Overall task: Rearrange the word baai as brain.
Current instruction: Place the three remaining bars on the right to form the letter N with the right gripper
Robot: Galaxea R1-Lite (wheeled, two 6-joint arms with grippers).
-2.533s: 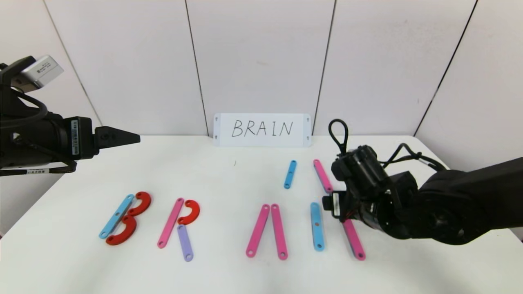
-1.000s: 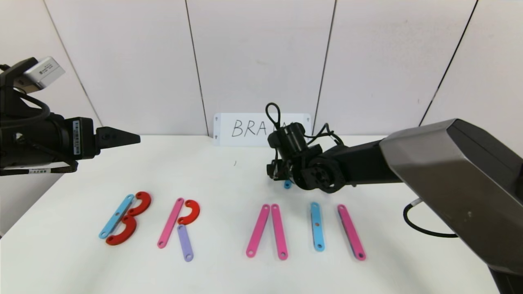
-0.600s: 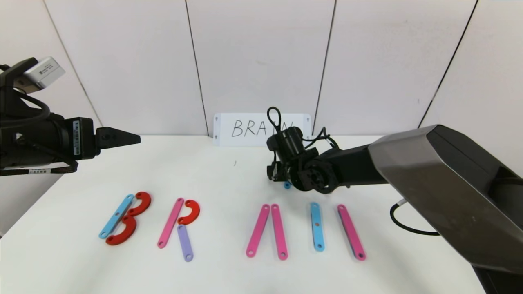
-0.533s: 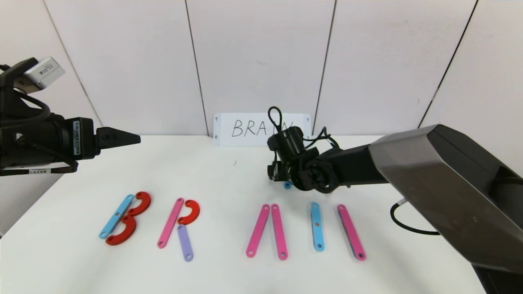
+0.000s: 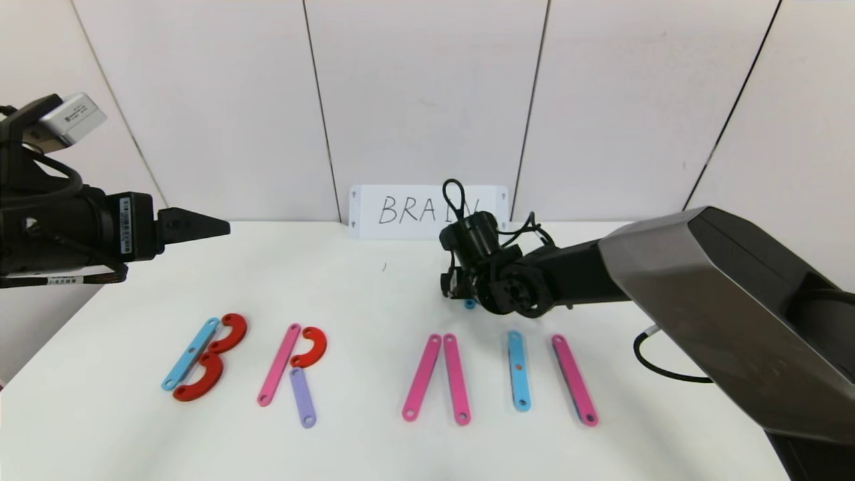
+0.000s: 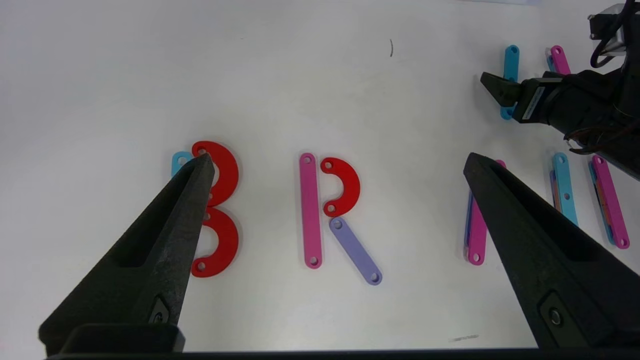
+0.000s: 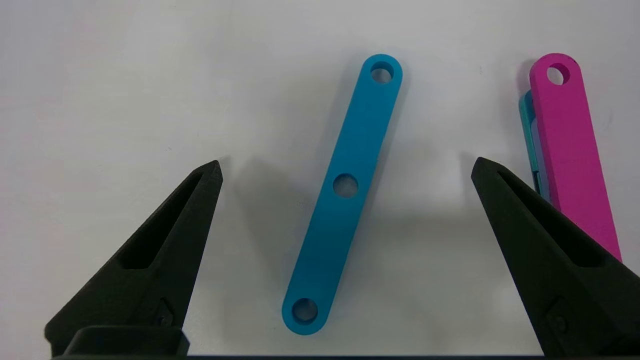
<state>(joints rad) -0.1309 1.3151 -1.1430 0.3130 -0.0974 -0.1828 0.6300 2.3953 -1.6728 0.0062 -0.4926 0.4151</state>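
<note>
While my right gripper (image 7: pixel 345 170) hangs low over the back of the worktop (image 5: pixel 374 294), its fingers (image 7: pixel 165 240) are spread wide and hold nothing. Between them lies a short blue strip (image 7: pixel 344 192) flat on the surface, slanted, with three holes along it, touching neither finger. Just beside the far finger sits a pink strip (image 7: pixel 570 150) resting on top of another blue piece whose edge peeks out underneath.

From my head I see only one end of that short blue strip poking out below my right wrist, in front of the white card (image 5: pixel 401 212) with BRAIN written on it.

Along the front of the worktop runs the row of letters. At the left is a B (image 5: pixel 204 358), a blue strip with two red curves. Next comes an R (image 5: pixel 292 371), made of a pink strip, a red curve and a purple leg. Further right, two pink strips (image 5: pixel 437 377) lean together at the top. Then a blue upright (image 5: pixel 518 369) and a pink upright (image 5: pixel 574 379) stand near each other.

My left gripper (image 6: pixel 340 165) is raised at the left side above the B and R, fingers released and wide apart, gripping nothing.
</note>
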